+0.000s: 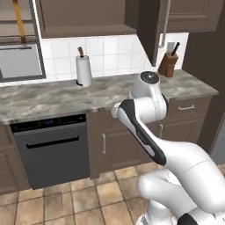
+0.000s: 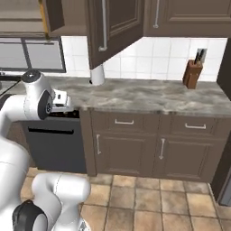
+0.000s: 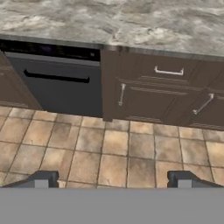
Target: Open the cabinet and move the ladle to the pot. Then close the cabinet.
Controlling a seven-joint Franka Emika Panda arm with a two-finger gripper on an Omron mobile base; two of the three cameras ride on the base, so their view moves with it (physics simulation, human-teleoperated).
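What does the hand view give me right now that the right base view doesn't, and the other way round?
Hand view: the open gripper, fingertips wide apart over the tile floor, holding nothing.

Right base view: the cabinet door swung open, the knife block against the white wall tiles, the arm's elbow.

Both: the marbled counter, the dark dishwasher and the lower drawer cabinets with silver handles.

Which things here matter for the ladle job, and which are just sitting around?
For the job:
- cabinet, door ajar
- gripper, open, holding nothing

Just sitting around:
- paper towel roll
- knife block
- dishwasher
- lower drawer cabinets
- counter

I can't spot the ladle or pot.
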